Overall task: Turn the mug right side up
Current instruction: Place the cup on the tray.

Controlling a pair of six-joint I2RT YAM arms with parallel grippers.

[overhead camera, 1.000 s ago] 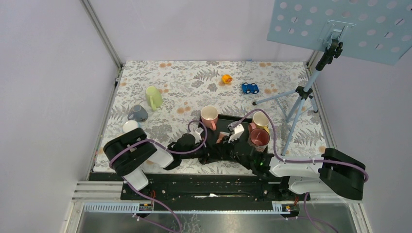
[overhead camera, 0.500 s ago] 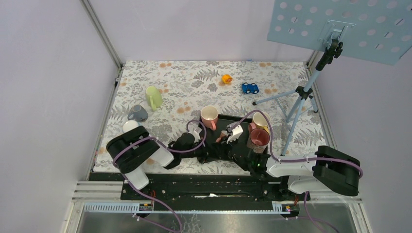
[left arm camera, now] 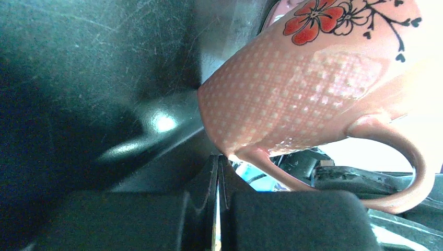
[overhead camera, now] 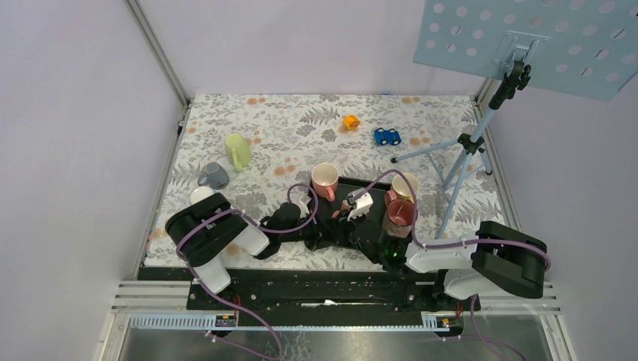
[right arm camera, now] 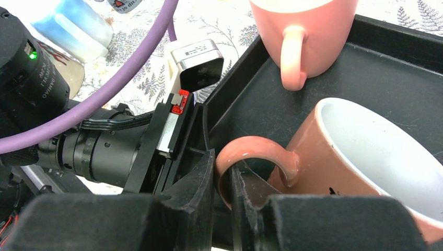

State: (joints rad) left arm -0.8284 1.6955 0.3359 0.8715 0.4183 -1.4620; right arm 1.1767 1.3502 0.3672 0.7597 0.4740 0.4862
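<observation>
1. Two pincers worked low in the shallow black plastic tray (right arm camera: 397, 68). The right pincer (right arm camera: 222, 178) was clenched on the loop handle of the salmon ceramic mug with the red flower print (right arm camera: 365, 162). The left pincer (left arm camera: 217, 209) was clamped shut on nothing, just beside that mug's wall.
2. The salmon mug lay tilted on its side in the tray, its mouth turned sideways and partly upward, not yet upright.
3. The hold was on the handle alone, so the heavier body could probably swing round in the grip as it rose and drop back onto its side.
4. The left pincer sat so close that a lift might knock the mug against it, or bring the two arms together.
5. A plain pink ceramic mug (right arm camera: 313, 36) stood upright near the tray's far corner, and a wide swing could tip it.
6. Seven mugs were in view:
   - one salmon
   - one plain pink
   - one maroon mug (overhead camera: 399, 215)
   - one yellow mug (overhead camera: 405, 186)
   - one grey mug (overhead camera: 214, 176)
   - one pale green mug (overhead camera: 238, 151)
   - one white cup (overhead camera: 201, 195)
7. Beyond them were one orange toy (overhead camera: 351, 121), one blue toy (overhead camera: 387, 137) and one tripod stand (overhead camera: 470, 150) carrying a perforated panel, all on one leaf-patterned table (overhead camera: 286, 120).
</observation>
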